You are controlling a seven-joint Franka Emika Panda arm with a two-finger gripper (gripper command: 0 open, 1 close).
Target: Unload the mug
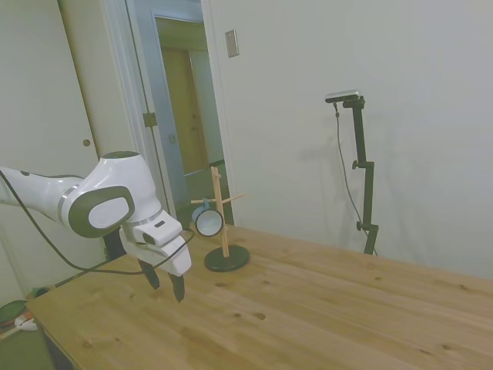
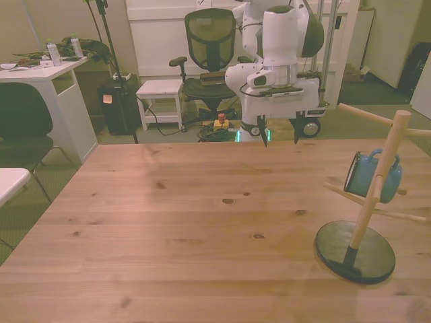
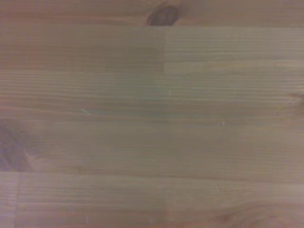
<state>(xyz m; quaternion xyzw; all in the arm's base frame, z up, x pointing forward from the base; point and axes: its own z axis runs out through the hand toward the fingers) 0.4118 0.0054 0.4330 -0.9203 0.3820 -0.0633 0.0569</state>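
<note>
The light-blue mug (image 2: 372, 175) hangs by its handle on a peg of a wooden mug tree (image 2: 367, 215) with a dark round base, at the front view's right. From the side, the mug (image 1: 207, 220) shows its white inside. My gripper (image 2: 278, 135) hovers above the table's far edge, well away from the mug, fingers apart with nothing between them. In the side view the gripper (image 1: 165, 284) points down, left of the tree (image 1: 224, 231). The wrist view holds only bare wood (image 3: 152, 114).
The wooden table (image 2: 188, 222) spreads wide between gripper and tree. Behind it stand an office chair (image 2: 210, 47), a white stool (image 2: 160, 91), a white desk (image 2: 47, 74) and a dark chair (image 2: 23, 128) at the front view's left.
</note>
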